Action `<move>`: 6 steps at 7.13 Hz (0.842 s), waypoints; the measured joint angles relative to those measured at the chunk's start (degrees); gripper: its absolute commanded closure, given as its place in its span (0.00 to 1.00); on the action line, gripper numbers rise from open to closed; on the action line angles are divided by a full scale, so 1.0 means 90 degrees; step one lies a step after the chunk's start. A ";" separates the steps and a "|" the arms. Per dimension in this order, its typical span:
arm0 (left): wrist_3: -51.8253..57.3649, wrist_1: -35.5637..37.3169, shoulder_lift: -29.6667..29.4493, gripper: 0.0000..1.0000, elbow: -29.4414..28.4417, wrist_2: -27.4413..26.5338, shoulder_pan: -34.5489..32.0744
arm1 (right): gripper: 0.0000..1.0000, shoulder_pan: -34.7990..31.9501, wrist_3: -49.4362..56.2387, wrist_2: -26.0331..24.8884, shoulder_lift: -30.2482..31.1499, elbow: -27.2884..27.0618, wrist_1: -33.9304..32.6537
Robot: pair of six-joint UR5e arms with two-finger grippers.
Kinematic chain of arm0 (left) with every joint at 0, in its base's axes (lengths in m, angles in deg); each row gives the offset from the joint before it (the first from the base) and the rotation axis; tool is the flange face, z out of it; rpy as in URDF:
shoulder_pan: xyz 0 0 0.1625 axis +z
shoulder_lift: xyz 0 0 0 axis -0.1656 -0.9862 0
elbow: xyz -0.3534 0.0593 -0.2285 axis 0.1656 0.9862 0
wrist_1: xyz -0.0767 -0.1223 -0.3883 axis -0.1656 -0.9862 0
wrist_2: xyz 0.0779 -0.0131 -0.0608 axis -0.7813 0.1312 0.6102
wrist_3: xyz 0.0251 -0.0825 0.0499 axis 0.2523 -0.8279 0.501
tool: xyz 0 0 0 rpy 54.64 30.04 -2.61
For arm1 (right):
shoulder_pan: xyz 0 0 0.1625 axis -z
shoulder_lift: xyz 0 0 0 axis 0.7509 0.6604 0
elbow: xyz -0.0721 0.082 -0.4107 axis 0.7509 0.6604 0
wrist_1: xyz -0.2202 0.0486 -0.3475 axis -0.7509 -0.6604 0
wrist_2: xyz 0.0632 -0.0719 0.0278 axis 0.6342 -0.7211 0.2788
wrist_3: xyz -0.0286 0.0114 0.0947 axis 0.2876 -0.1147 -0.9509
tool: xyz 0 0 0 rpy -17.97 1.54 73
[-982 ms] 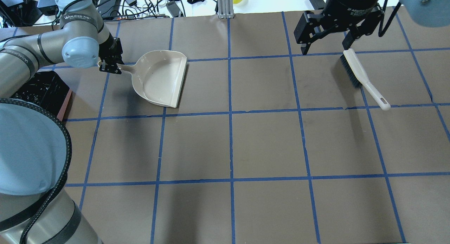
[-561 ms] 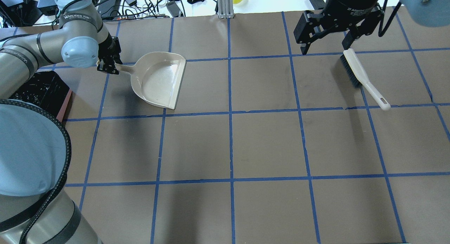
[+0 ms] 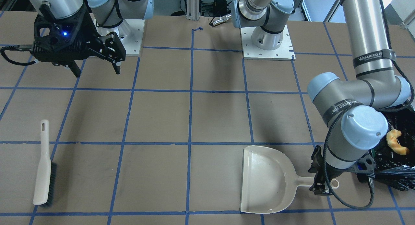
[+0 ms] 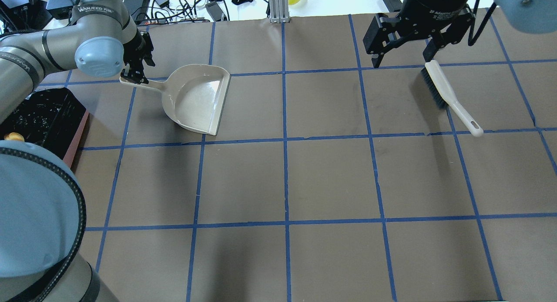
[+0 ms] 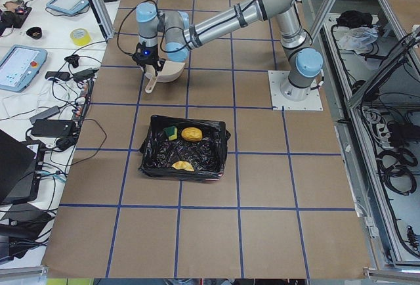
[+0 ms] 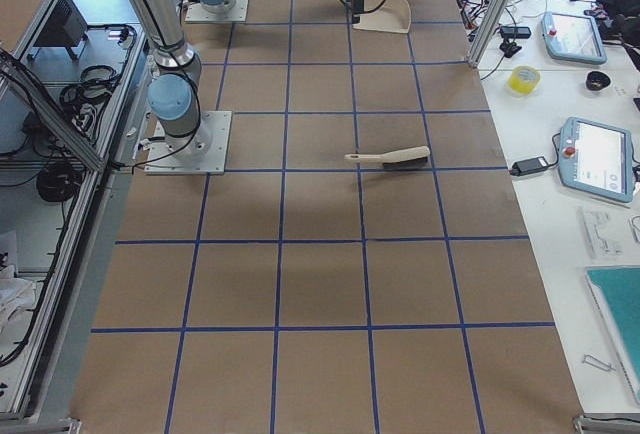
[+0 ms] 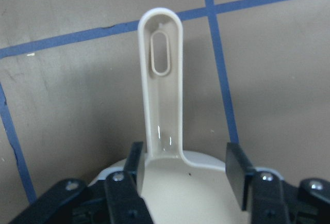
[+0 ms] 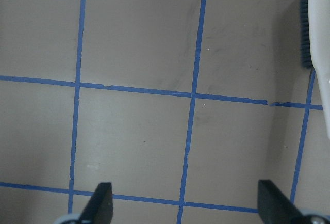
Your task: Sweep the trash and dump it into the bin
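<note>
Lump [image 5: 191,134], sponge [image 5: 171,132] and rind [image 5: 182,165] all lie in bin [image 5: 149,146], on its black liner. In the overhead view, bin sits at table's [image 4: 330,176] 9 o'clock edge. Dustpan [image 4: 196,97] lies near it at 10 o'clock, brush [image 4: 439,86] well apart at 2 o'clock. Left gripper [image 7: 184,157] has jaws apart, risen above dustpan handle, both fingers clear of it. Right gripper [image 4: 402,62] is spread wide, holding nothing, hanging at brush's 11 o'clock.
</note>
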 measured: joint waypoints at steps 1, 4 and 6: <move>0.0030 -0.0286 0.0349 0.14 0.0007 -0.0054 -0.0129 | 0.00 0.0000 0.0000 0.0003 0.0000 0.0000 0.0000; 0.1825 -0.0972 0.1320 0.00 -0.0015 0.0394 -0.0184 | 0.00 0.0000 0.0000 0.0009 -0.0001 0.0000 0.0000; 0.2812 -0.1034 0.1642 0.00 0.0065 0.0845 -0.0226 | 0.00 0.0000 0.0000 0.0010 -0.0001 0.0000 0.0000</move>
